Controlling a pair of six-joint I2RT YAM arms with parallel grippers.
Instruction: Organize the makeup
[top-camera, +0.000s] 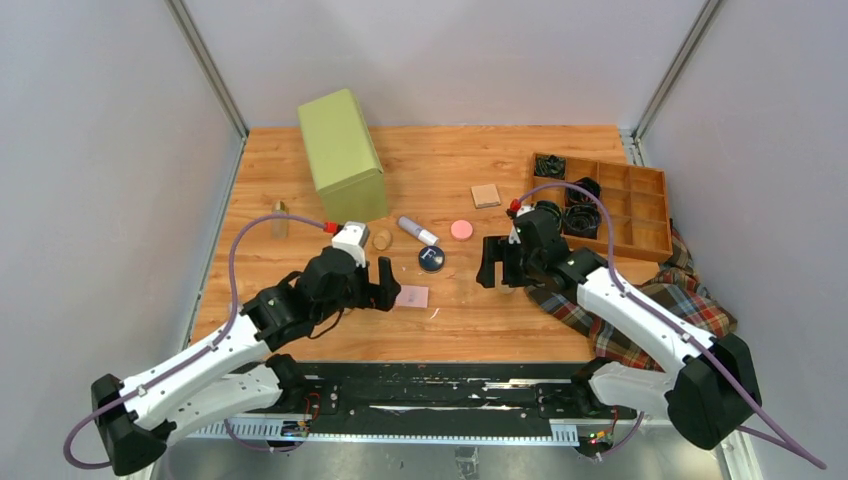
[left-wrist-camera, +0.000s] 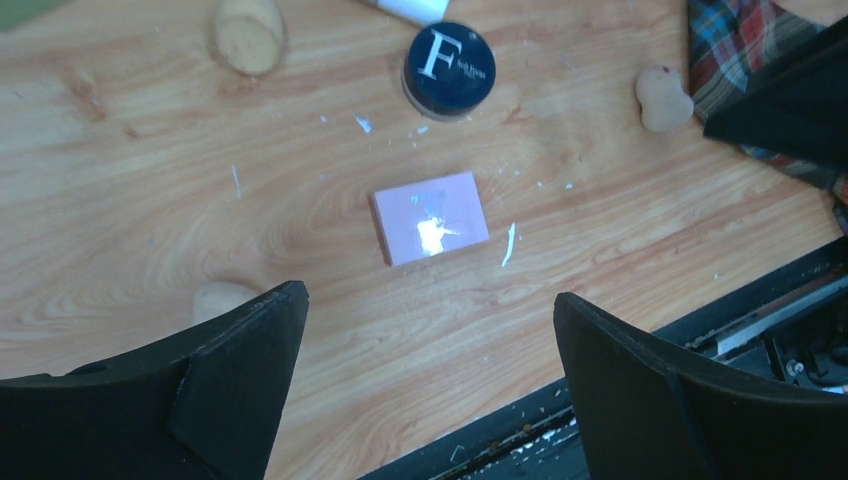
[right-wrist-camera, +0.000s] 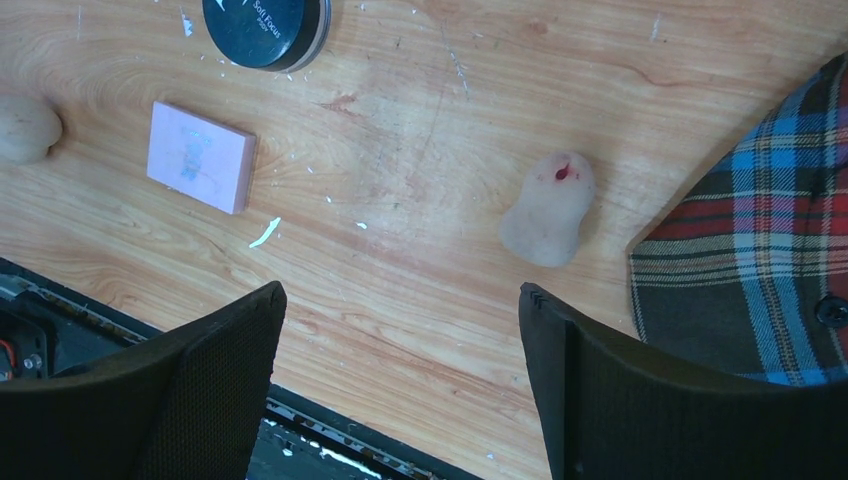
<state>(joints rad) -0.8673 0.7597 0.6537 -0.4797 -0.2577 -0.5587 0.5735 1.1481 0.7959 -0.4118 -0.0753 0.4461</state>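
Since the pink square pad (left-wrist-camera: 430, 217) lies flat near the near edge of the table (left-wrist-camera: 150, 200) and looks thin, light and stiff, the wide-open, empty left gripper (left-wrist-camera: 425, 300) above it should, I think, pinch its opposite side edges.

white tube (left-wrist-camera: 405, 8): beyond the pink square pad (left-wrist-camera: 430, 217), left wrist view; the top edge cuts off all but one end.
navy round compact (right-wrist-camera: 265, 30): beyond the pad, right wrist view; the top edge cuts its far side and part of the lettering.
plain tan sponge (left-wrist-camera: 222, 298): left of the pad; partly behind a finger of the left gripper (left-wrist-camera: 430, 295).
marked tan sponge (right-wrist-camera: 548, 210): right of the pad; hidden under the right gripper (right-wrist-camera: 400, 290) in the top view.
plaid cloth (right-wrist-camera: 740, 230): right of the pad; cut by frame edges in both wrist views, partly under the right arm (top-camera: 630, 310) from above.
clear bottle (top-camera: 280, 218): far left of the pad; too small and faint for detail.
wooden tray (top-camera: 650, 232): far right of the pad; the dark coils (top-camera: 582, 220) inside are too small to count.
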